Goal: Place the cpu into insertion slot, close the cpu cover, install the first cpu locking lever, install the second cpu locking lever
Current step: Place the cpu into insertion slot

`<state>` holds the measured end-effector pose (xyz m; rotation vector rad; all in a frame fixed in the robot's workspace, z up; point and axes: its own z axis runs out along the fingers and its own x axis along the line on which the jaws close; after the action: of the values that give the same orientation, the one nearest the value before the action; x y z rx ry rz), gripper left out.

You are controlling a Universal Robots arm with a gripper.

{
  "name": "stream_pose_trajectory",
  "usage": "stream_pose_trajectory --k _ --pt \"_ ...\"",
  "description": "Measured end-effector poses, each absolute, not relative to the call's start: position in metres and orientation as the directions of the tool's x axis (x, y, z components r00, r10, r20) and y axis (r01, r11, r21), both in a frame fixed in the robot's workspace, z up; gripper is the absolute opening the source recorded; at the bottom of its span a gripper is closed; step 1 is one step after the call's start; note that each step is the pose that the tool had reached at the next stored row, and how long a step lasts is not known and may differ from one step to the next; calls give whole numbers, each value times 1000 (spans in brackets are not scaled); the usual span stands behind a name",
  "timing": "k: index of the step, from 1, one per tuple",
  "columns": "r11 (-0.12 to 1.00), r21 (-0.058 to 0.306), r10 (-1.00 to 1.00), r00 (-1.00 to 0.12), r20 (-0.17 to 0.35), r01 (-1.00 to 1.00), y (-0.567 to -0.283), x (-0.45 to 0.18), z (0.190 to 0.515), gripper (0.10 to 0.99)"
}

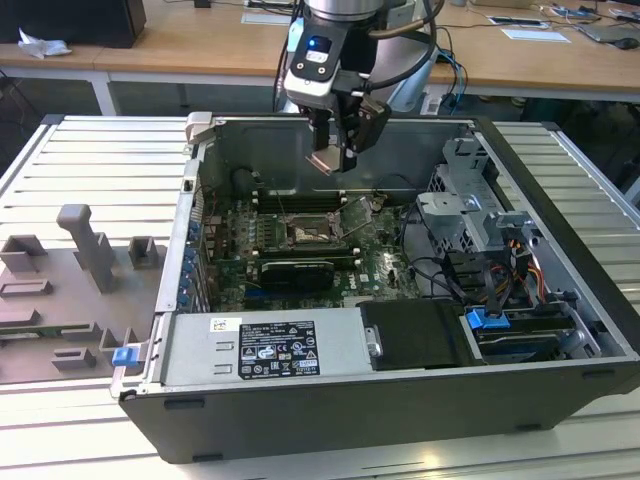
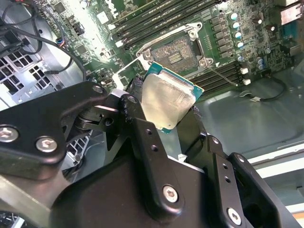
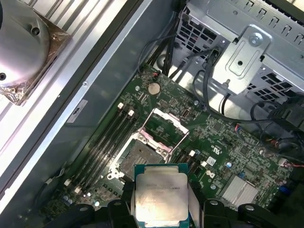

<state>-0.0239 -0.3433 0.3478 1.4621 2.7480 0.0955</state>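
My claw [image 1: 334, 155] clenched on the cpu [image 3: 161, 197], hanging over the open computer case [image 1: 300, 425], bare socket [image 3: 141, 153] near, cpu cover [image 3: 167, 127] raised, case on my table [image 1: 70, 170]

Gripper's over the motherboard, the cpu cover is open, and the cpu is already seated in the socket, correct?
Not quite. The cpu is not seated: the gripper holds it above the motherboard, as both wrist views show, and the socket lies bare. The cpu cover is open, as you said.
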Motion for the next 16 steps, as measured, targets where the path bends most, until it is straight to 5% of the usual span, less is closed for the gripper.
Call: stream_pose_trajectory --k 16 --pt "513 67 858 -514 5 856 -343 -24 345 533"
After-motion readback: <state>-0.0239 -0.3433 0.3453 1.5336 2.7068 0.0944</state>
